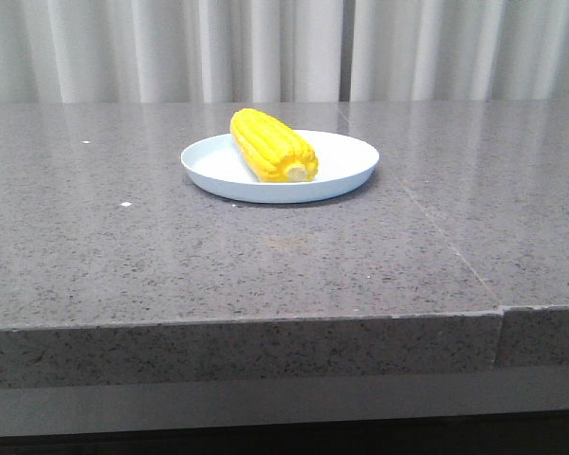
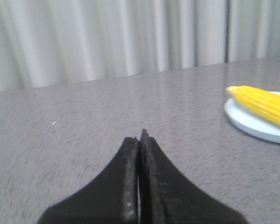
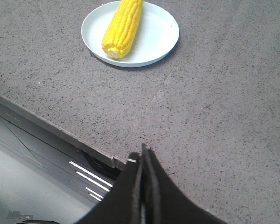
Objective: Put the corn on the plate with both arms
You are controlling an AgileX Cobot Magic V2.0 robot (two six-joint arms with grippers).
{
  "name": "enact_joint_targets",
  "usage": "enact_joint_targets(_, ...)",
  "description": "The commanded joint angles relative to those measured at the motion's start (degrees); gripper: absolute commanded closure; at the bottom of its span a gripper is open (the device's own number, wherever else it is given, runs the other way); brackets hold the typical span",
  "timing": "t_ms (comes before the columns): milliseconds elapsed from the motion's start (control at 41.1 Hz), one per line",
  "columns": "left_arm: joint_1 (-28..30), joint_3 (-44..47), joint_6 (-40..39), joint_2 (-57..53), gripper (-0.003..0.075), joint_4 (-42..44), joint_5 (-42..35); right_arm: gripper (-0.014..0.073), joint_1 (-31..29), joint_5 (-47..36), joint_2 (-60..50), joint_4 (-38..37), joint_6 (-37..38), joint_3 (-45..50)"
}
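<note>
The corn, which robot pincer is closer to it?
Probably left. The left pincer hovers well above table height, with the corn on its plate off to its right; the right pincer hangs back past the table's edge.

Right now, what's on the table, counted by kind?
Corn cob: 1, lying on the plate
Plate: 1, on the grey table
Total: 2 things. Neither arm shows in the front view; each wrist view shows its fingers pressed together, left and right, holding nothing.
</note>
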Motion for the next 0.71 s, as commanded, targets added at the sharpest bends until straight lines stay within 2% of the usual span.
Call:
enact_joint_targets(0, 1.9, 2.9, -7.6, -2.9, 0.074, 3.9, -6.8, 0.066, -0.1, -3.8, 0.3, -0.8, -0.5, -1.4)
enact_joint_targets(292, 3.8, 12.2, -10.5, -6.1, 0.074, 7.7, -16.4, 0.066, -0.1, -3.8, 0.3, -0.8, -0.5, -1.4)
enact_joint_targets(682, 3.3, 13.5, -11.3, -6.1, 0.074, 9.3, -16.7, 0.066, -0.1, -3.8, 0.4, -0.8, -0.5, -1.4)
